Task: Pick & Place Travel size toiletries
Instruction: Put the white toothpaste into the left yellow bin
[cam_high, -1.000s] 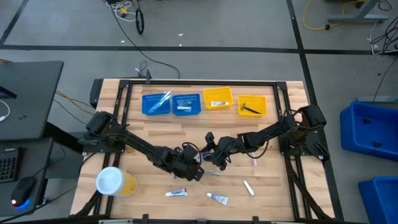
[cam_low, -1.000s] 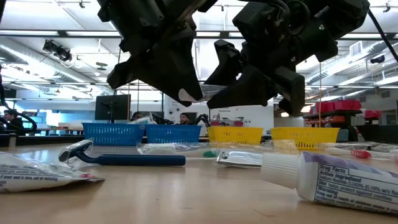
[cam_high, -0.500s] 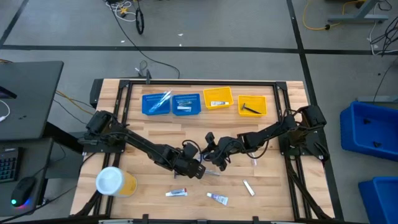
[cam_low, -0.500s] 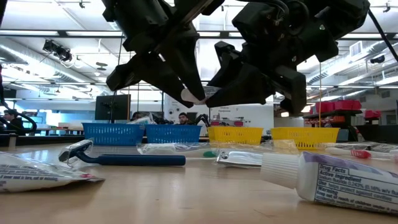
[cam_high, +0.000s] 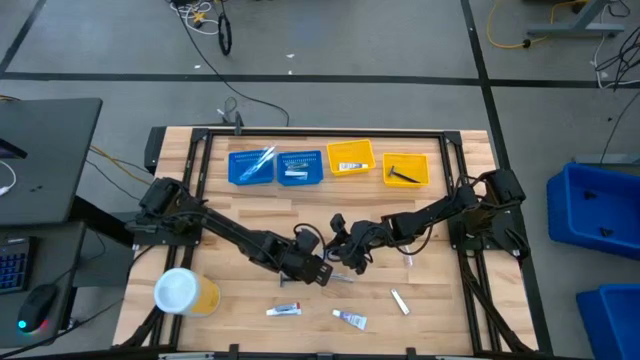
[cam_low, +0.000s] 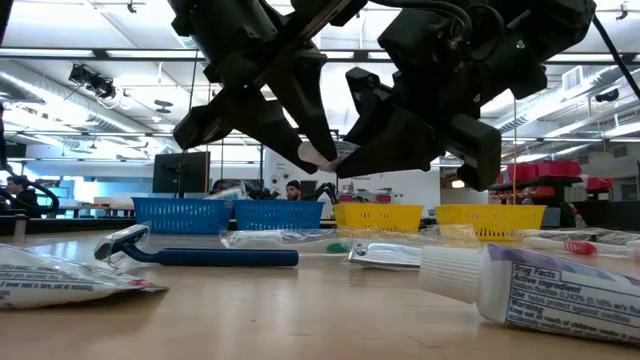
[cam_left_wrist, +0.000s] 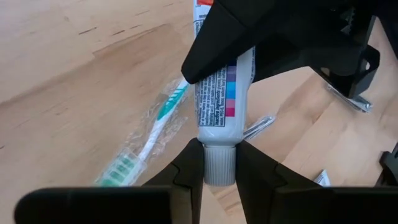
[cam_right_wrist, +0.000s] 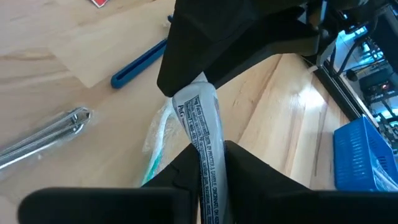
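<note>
A small white toothpaste tube (cam_left_wrist: 217, 93) hangs in the air over the table's middle, between my two grippers. My left gripper (cam_left_wrist: 219, 177) is shut on its ribbed cap end, and my right gripper (cam_right_wrist: 207, 186) is shut on its flat tail end. In the high view the left gripper (cam_high: 316, 268) and the right gripper (cam_high: 342, 257) meet nose to nose. In the low view only the tube's cap (cam_low: 318, 155) shows between them. Under them a wrapped green toothbrush (cam_left_wrist: 149, 140) lies flat on the wood. My left gripper pinches the tube's grey ribbed cap (cam_left_wrist: 219, 163) between its two fingers, one on each side. The tube runs straight on from the fingers, lifted clear of the table. My right gripper pinches the tube's flat crimped tail (cam_right_wrist: 208, 177) between its two fingers. The printed body (cam_right_wrist: 200, 121) rises away from them toward the left gripper, clear of the table.
A blue razor (cam_low: 200, 255), a silvery tube (cam_right_wrist: 43, 134), two small tubes and a nail clipper near the near edge (cam_high: 283, 310) (cam_high: 350, 320) (cam_high: 400, 301) lie on the table. Two blue trays (cam_high: 252, 166) and two yellow trays (cam_high: 406, 170) line the far side. A yellow tub (cam_high: 183, 292) stands near left.
My left gripper has moved a little toward the table's right, closer to the right gripper, and the tube's cap has gone along with it. The right gripper has stayed nearly where it was.
</note>
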